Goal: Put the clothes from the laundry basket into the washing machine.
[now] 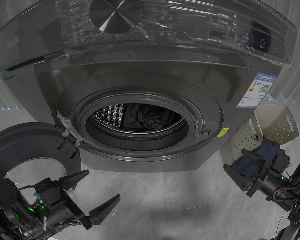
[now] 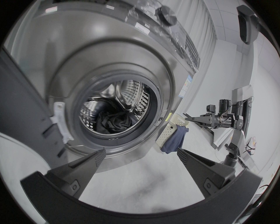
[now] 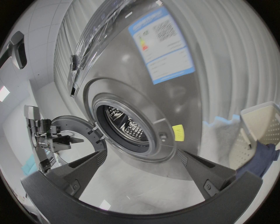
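Left claw point(image 1: 103, 183): black wedge-shaped fingers, spread wide, holding nothing. Hangs low over grey marbled floor point(image 1: 162, 200).

Directly ahead of left claw: washing machine point(image 1: 150, 72), dark grey brushed metal, with a round porthole ringed by a glossy bezel and a dark rubber gasket. Just beside this claw, on its outer side: round door point(image 1: 31, 140), swung fully open, a thick dark frame around a clear pane.

Ahead of and above left claw, inside the studded, perforated steel drum point(image 1: 109, 114): black garment point(image 1: 147, 117), crumpled into soft folds, lying low in the drum.

Right claw point(image 3: 141, 151): same black wedge fingers, likewise spread wide, gripping nothing.

Just beyond right claw: navy garment point(image 1: 265, 150), limp cloth draped over the near rim of the laundry basket point(image 1: 276, 122). Cannot tell whether cloth and finger touch.

Laundry basket: cream plastic, boxy, walls pierced with small cross-shaped holes, slotted handle. Stands past right claw, against the machine's side corner, well apart from left claw.

Above right claw, on the machine front: rectangular blue-and-white label point(image 1: 257, 90) and small yellow sticker point(image 1: 222, 132). Higher up: control panel under wrinkled clear film, with round spun-metal dial point(image 1: 116, 14).
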Motion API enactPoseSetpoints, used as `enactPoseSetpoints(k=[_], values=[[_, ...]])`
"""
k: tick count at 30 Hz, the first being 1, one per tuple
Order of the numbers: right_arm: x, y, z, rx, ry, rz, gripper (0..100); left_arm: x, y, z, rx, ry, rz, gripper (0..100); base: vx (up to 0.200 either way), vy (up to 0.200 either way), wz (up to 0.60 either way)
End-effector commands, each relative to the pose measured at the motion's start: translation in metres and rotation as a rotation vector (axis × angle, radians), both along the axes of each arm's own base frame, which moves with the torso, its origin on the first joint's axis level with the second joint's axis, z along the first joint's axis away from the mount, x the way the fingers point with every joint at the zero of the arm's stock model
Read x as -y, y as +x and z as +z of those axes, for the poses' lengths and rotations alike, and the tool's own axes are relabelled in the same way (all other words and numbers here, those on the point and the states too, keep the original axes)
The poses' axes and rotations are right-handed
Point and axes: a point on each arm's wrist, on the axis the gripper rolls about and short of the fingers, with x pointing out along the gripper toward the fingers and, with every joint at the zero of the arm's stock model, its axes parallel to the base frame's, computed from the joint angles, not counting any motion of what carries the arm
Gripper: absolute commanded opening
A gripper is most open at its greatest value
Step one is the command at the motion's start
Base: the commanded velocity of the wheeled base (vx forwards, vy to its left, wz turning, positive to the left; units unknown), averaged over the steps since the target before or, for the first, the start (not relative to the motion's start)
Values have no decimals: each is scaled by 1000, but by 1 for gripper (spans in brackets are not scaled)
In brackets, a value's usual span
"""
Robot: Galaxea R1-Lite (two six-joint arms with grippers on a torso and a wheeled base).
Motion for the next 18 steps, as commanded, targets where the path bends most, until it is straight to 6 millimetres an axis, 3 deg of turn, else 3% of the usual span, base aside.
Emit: enactPoseSetpoints(k=[1,6,10,12,18], values=[[34,-25,14,76,-23,-126,100,-39,-24,18,109,-64,90,100,-200,0,0],[49,-51,8,24,-77,-154,100,-61,-39,15,97,-60,159,100,-200,0,0],[59,-62,4,-1,-90,-205,100,-76,-52,12,98,-60,209,100,0,0,0],[67,-75,0,-14,-96,-245,100,-88,-68,4,94,-63,195,100,0,0,0],[82,-104,-9,5,-85,-351,100,-104,-96,-11,106,-58,209,100,-200,0,0]])
